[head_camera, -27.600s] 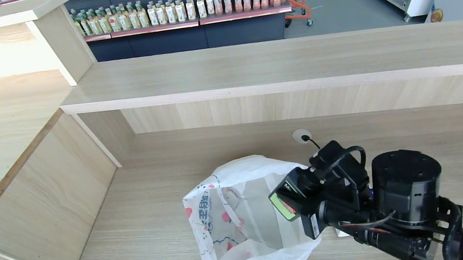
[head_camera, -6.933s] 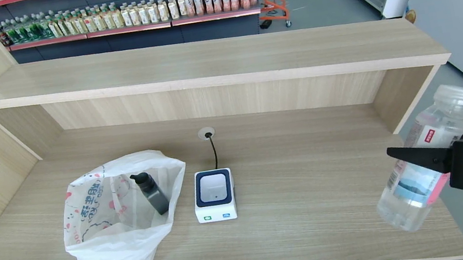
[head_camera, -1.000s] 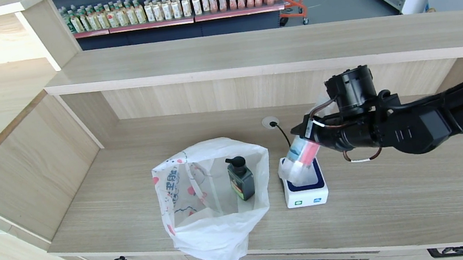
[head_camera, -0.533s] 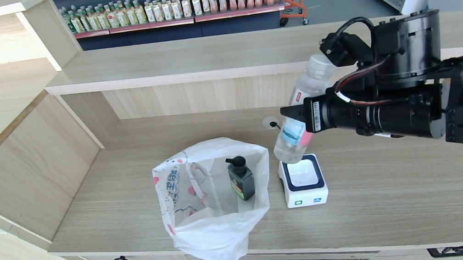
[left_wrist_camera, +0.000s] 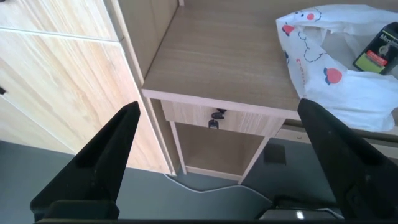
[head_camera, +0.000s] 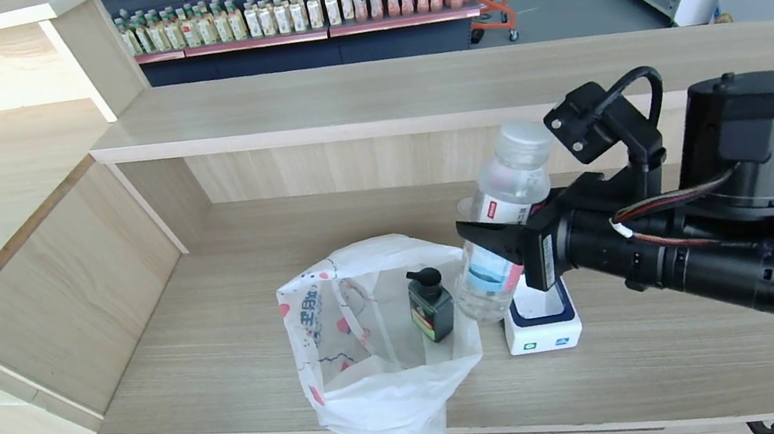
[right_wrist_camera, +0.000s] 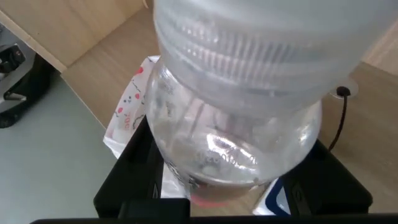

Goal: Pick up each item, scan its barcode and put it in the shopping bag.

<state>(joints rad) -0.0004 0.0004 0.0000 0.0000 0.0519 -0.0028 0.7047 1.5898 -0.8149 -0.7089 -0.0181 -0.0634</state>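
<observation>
My right gripper (head_camera: 497, 250) is shut on a clear water bottle (head_camera: 499, 226) with a white cap and a blue and pink label, held almost upright above the counter. The bottle hangs at the right rim of the white shopping bag (head_camera: 376, 343), just left of the white and blue barcode scanner (head_camera: 541, 317). A dark pump bottle (head_camera: 431, 305) stands inside the bag. In the right wrist view the water bottle (right_wrist_camera: 249, 124) sits between the black fingers. My left gripper (left_wrist_camera: 217, 155) is open, raised at the counter's left front, with the bag (left_wrist_camera: 336, 68) beyond it.
The wooden counter (head_camera: 235, 334) has a raised back ledge (head_camera: 368, 96) and a side wall on the left. The scanner's cable runs to a grommet at the back. A drawer with a key (left_wrist_camera: 216, 118) sits below the counter edge. Drink shelves stand behind.
The right arm has carried the water bottle off the scanner, up and left to the bag's right rim. The head camera shifted slightly.
</observation>
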